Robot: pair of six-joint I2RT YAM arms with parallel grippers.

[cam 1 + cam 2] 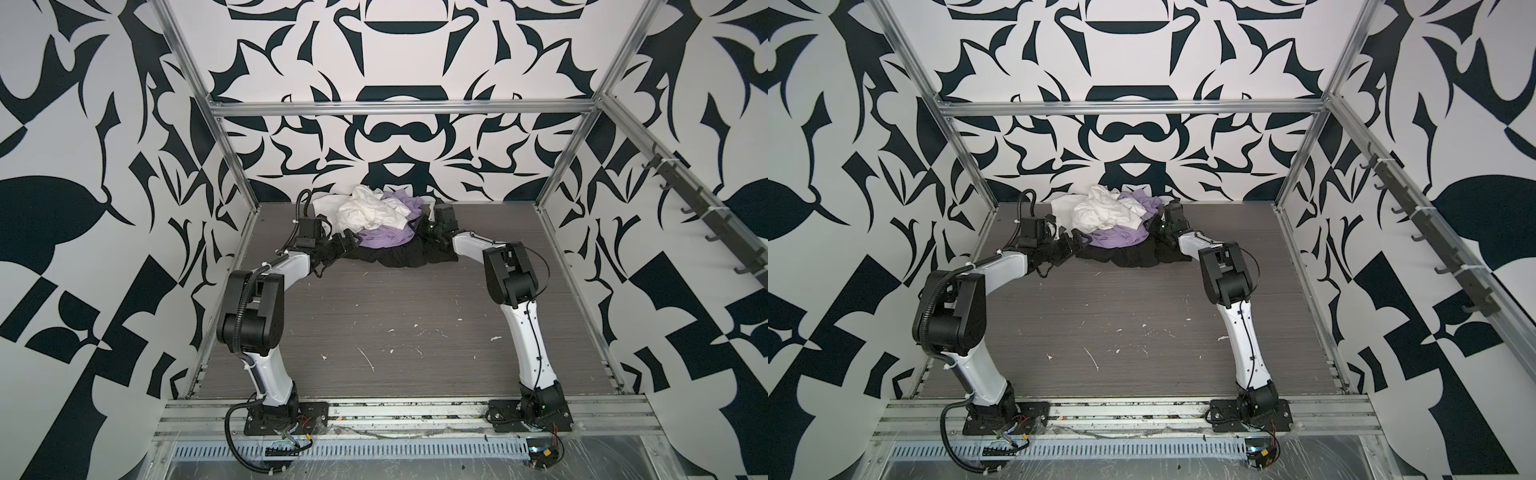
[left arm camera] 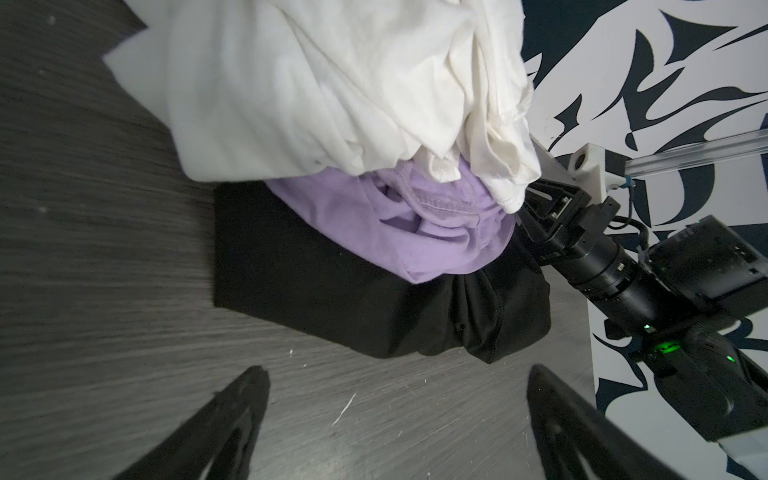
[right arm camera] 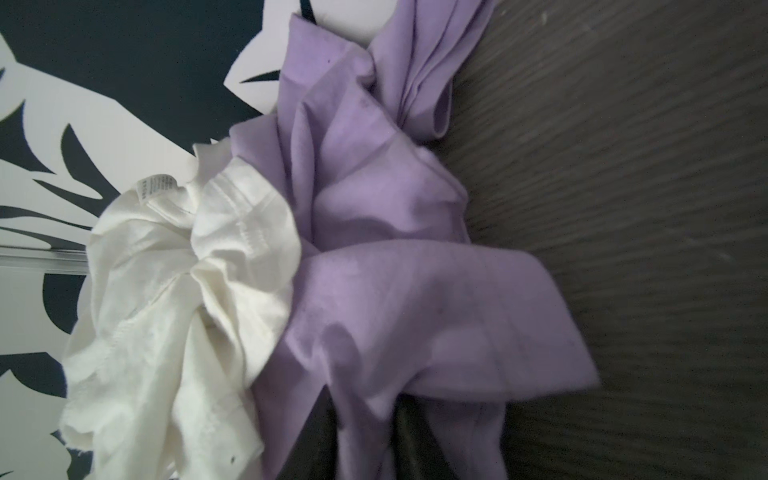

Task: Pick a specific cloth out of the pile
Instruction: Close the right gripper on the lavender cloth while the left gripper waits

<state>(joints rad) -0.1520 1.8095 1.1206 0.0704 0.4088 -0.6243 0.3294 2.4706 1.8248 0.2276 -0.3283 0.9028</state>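
The pile sits at the back of the table against the wall in both top views. A crumpled white cloth (image 1: 365, 212) lies on top, the lavender cloth (image 1: 384, 239) (image 1: 1117, 240) under it, and a black cloth (image 1: 399, 257) at the bottom. My right gripper (image 3: 363, 436) is at the pile's right side (image 1: 422, 226). It is shut on a fold of the lavender cloth (image 3: 395, 208), which runs between its two dark fingers. My left gripper (image 2: 397, 370) stands open over bare table, just short of the black cloth (image 2: 353, 299), at the pile's left side (image 1: 353, 241).
The dark wood-grain table (image 1: 395, 316) stretches from the pile to the arm bases. Patterned walls and aluminium frame posts (image 1: 232, 166) close in the back and sides. A rail of hooks (image 1: 685, 199) runs along the right wall. The white cloth (image 2: 311, 83) overhangs the lavender one (image 2: 415, 232).
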